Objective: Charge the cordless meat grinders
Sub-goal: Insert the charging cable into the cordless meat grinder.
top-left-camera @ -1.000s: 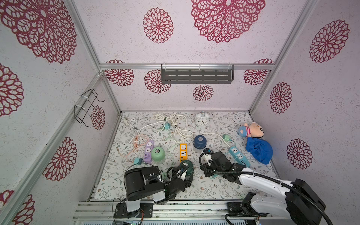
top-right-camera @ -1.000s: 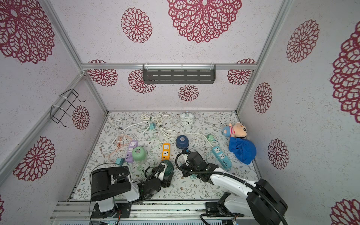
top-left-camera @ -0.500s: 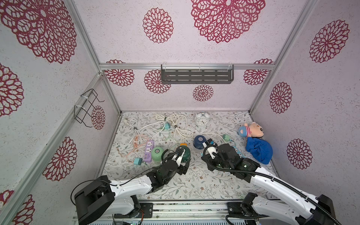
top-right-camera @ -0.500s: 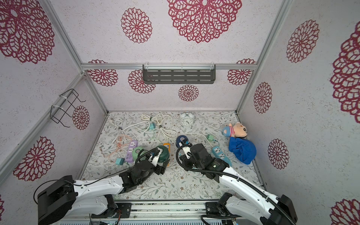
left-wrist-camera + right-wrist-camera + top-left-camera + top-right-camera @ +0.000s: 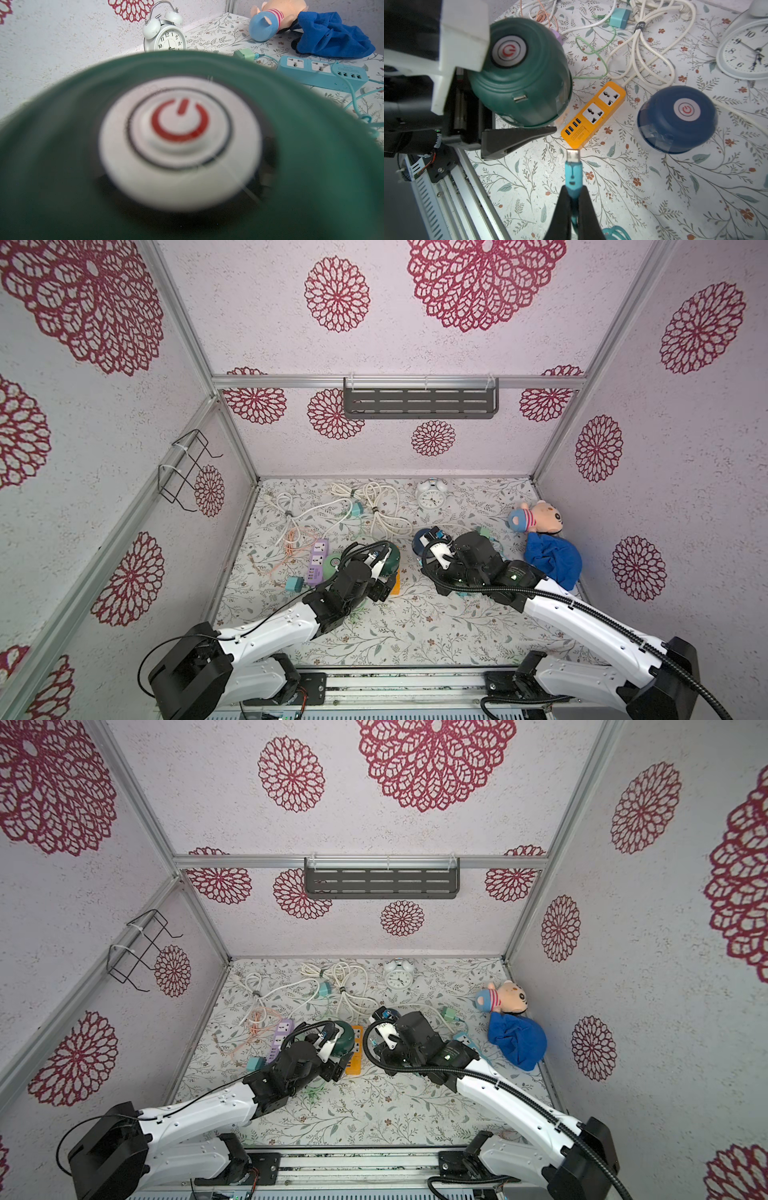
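Plug and port are not lined up yet, so mind the push.

The mint grinder [image 5: 332,563] sits at the left, partly hidden by the arm. Your left gripper [image 5: 380,572] is spread wide around the green grinder [image 5: 519,83], held tipped with its port [image 5: 520,97] facing the right arm. That smooth dome may twist or slip once you press on it. Just beside it lies the orange strip [image 5: 593,116]. Your right gripper [image 5: 573,192] is pinched tight on the teal plug [image 5: 572,164], which points at the strip's end, not the port — pushed now, it would likely jam or pivot in the jaws. The navy grinder [image 5: 675,118] stands on the table at the right.
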You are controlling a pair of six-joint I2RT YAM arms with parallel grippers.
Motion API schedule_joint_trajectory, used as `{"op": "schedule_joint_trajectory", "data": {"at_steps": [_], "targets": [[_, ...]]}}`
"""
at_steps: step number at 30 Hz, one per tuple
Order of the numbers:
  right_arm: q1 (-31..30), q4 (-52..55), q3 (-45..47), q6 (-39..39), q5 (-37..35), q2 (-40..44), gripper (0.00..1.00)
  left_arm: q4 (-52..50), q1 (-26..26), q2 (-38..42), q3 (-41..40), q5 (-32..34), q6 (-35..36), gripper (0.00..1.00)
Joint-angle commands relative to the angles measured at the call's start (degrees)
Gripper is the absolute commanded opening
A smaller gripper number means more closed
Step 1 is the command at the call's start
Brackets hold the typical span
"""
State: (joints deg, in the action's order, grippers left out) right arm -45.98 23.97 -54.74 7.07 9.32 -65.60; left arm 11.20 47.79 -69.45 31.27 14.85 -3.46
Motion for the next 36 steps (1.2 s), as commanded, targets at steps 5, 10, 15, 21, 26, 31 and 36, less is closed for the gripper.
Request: {"op": "schedule_joint_trajectory", "data": {"at_steps": [5,10,15,21,26,31,36], "targets": [[-0.40,0.51,-5.14,-0.93,7.73,-2.99,0.00,1.04,-0.68,-0.35,2.62,-1.32,4.20,0.61],[-0.47,0.69,-6.51,-0.25,9.17,-3.82,0.00,-0.30,-0.68,0.35,3.16,-2.18,4.59,0.60],[-0.74,0.50,-6.67,0.23,9.88,-3.46,0.00,-2.32,-0.56,2.59,3.19,-2.20,5.43,0.60],[-1.04,1.55,-7.78,0.32,10.42,-4.08,0.00,-2.82,-0.59,3.93,3.23,-1.54,7.64,0.60],[-1.28,2.38,-8.58,0.39,10.71,-4.35,0.00,-2.50,-0.55,3.60,3.71,-1.42,9.62,0.60],[-1.63,2.92,-9.00,0.32,10.72,-4.75,0.00,-2.33,-0.54,4.06,4.14,-1.06,10.33,0.60],[-1.81,3.86,-9.66,0.14,10.98,-5.14,0.00,-2.48,-0.57,4.46,4.42,-0.92,10.42,0.60]]}}
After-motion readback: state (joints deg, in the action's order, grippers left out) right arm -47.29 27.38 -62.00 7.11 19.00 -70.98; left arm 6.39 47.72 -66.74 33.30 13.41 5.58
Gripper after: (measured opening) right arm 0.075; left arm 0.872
